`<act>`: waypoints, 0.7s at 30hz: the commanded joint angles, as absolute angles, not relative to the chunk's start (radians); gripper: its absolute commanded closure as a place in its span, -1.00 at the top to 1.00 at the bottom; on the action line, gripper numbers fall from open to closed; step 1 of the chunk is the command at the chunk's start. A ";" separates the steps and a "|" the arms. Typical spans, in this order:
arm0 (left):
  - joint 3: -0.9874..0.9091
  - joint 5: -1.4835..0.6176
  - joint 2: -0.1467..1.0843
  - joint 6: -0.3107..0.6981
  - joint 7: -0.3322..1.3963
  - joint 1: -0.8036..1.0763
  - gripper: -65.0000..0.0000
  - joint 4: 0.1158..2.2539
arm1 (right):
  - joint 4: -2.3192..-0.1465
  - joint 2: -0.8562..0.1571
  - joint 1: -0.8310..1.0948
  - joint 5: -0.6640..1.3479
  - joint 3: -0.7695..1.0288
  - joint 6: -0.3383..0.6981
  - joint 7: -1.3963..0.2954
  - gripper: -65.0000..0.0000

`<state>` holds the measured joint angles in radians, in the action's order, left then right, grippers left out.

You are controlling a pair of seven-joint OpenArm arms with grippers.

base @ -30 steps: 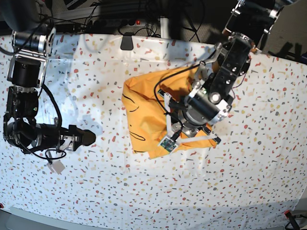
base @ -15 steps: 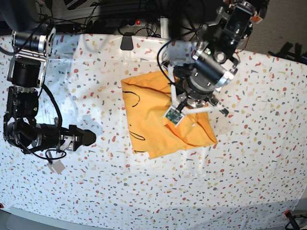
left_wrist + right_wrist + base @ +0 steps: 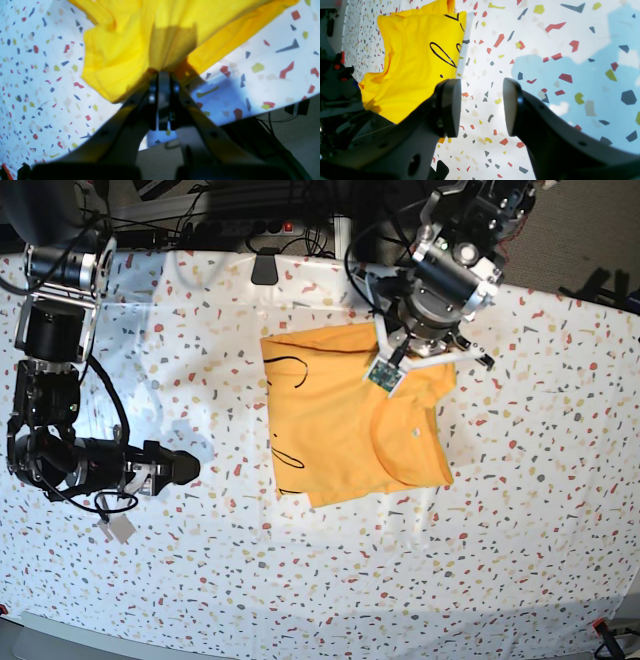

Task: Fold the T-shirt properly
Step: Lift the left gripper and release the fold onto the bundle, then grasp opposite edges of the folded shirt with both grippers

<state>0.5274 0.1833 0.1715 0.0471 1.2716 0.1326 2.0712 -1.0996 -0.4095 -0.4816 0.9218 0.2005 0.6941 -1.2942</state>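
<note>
T-shirt lying mid-table on speckled tablecloth, partly folded, far edge bunched and lifted. Left gripper clamped tight on that edge, its arm covering the shirt's far corner. Right gripper parted wide, holding nothing, well apart. Cables beyond the far table edge.

Looked like a robotics lab or test bench, not a home. Two black robot arms were mounted over a table covered by a white speckled tablecloth, clearly a staged work surface. Behind the table's far edge ran loose black cables and a power strip with a red switch. A small green circuit board with exposed wiring hung on one arm's wrist. Grey floor with more cabling showed past the table edge in the left wrist view.
</note>
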 commanded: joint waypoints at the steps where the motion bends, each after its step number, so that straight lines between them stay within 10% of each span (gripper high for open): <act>1: 0.525 0.192 0.170 0.040 1.266 0.125 -1.00 2.093 | -1.117 -0.424 -0.512 0.947 0.204 0.698 -1.279 -0.21; 7: 0.525 0.191 0.170 -0.003 1.290 0.137 -1.00 2.093 | -1.117 -0.424 -0.513 0.947 0.204 0.698 -1.279 -0.20; 13: 0.525 0.191 0.170 -0.038 1.282 0.187 0.07 2.093 | -1.117 -0.423 -0.512 0.947 0.204 0.698 -1.279 -0.20; 21: 0.525 0.282 0.169 -0.038 1.235 0.162 0.13 2.099 | -1.117 -0.422 -0.513 0.947 0.204 0.698 -1.248 -0.20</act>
